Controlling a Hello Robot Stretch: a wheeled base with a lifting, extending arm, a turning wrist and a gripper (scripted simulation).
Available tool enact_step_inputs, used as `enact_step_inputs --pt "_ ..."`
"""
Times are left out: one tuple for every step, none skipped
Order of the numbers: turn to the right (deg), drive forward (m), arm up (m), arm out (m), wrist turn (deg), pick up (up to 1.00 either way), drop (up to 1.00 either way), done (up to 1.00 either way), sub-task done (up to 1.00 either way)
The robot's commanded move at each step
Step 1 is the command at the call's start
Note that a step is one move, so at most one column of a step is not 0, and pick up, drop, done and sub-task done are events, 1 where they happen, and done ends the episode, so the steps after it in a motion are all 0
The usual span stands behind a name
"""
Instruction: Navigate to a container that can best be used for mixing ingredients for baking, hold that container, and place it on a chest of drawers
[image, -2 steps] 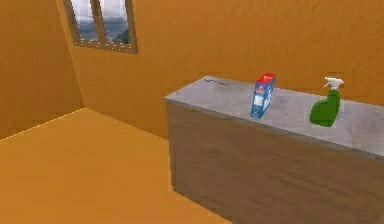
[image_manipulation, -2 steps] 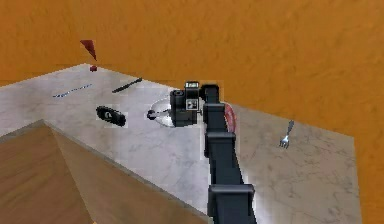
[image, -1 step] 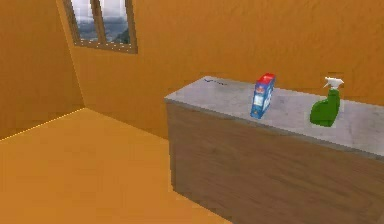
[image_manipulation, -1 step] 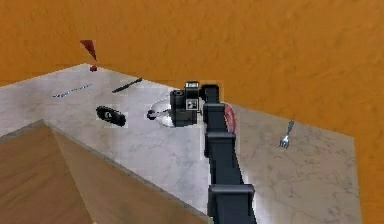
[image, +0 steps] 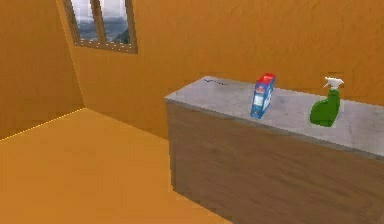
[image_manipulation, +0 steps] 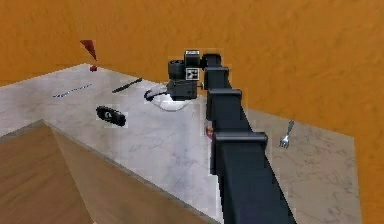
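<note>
In the arm side view I see the arm (image_manipulation: 240, 150) reaching out over the grey counter (image_manipulation: 60, 130). A fork (image_manipulation: 287, 135) lies by the counter's far edge, right of the arm, and a small dark object (image_manipulation: 110, 115) lies to its left. Farther out, the gripper (image_manipulation: 165, 93) is at a low white round thing (image_manipulation: 175, 104), perhaps the bowl. I cannot tell whether it grasps anything. In the forward view, a box (image: 263, 96) and a green spray bottle (image: 326, 102) stand on the counter.
</note>
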Motion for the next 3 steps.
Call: enact_step_inputs --pt "0.0 0.00 0.00 0.00 -45.0 0.00 0.00 0.00 0.00" --pt "0.0 0.00 0.00 0.00 -45.0 0.00 0.00 0.00 0.00" --pt "0.0 0.00 0.00 0.00 -18.0 0.00 0.00 0.00 0.00"
